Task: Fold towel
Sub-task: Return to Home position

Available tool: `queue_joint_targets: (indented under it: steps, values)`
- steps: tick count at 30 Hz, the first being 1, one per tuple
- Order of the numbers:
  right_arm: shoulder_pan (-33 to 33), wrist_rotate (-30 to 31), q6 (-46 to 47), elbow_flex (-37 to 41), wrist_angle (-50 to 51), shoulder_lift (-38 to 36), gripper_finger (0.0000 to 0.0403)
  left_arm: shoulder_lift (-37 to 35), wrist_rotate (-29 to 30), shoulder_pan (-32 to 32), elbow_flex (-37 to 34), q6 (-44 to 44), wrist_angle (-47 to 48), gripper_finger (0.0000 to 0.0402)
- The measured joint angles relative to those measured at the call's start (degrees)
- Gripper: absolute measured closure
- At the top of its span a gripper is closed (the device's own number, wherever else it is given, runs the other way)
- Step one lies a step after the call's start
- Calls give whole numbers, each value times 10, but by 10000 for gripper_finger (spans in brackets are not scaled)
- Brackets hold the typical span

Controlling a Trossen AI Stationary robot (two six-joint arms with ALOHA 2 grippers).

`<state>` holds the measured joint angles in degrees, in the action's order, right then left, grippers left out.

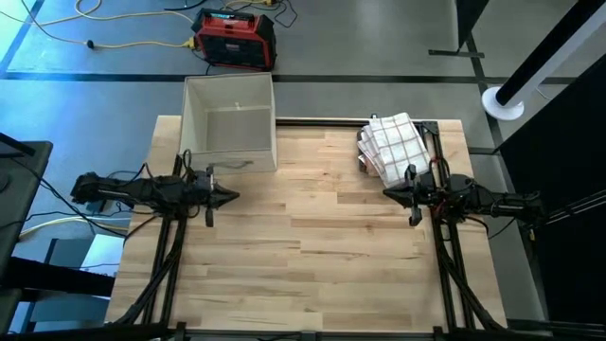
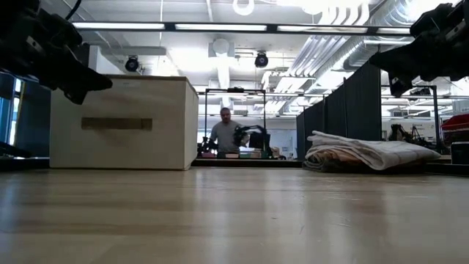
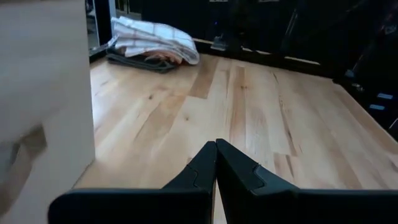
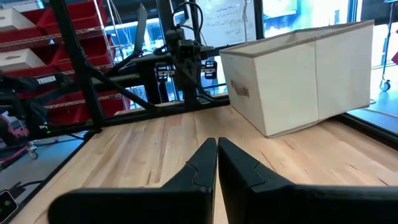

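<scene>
At the far right corner of the plank table [image 1: 312,256], a soft white checked towel [image 1: 393,140] is lying folded, an orange towel [image 3: 160,58] barely peeking out beneath. Left gripper [image 1: 233,197], beside the boxy fabric bin [image 1: 227,118], and right gripper [image 1: 386,194], near the towels, are hovering, fingers clenched empty.

lower towels [image 3: 138,62] mostly hidden, box [image 3: 37,118] cut off

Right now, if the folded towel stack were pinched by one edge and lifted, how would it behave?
The towel stack is soft, rumpled layers, so it would probably droop and come apart. Pushed sideways, the checked top towel likely slides off first. It looks light for its bulk.
</scene>
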<state>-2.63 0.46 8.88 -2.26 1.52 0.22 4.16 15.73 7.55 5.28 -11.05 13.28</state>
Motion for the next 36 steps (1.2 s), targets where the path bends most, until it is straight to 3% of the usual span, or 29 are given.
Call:
queue_joint_targets:
  steps: [22, 29, 36]
  values:
    - [0, -5, 0, 0, 23, 1, 403, -38, -2, 0, 0, 8, -20, 401]
    - [0, -5, 0, 0, 23, 1, 403, -38, -3, 0, 1, 64, -137, 401]
    - [0, -5, 0, 0, 23, 1, 403, -37, -95, 0, -4, 61, -121, 401]
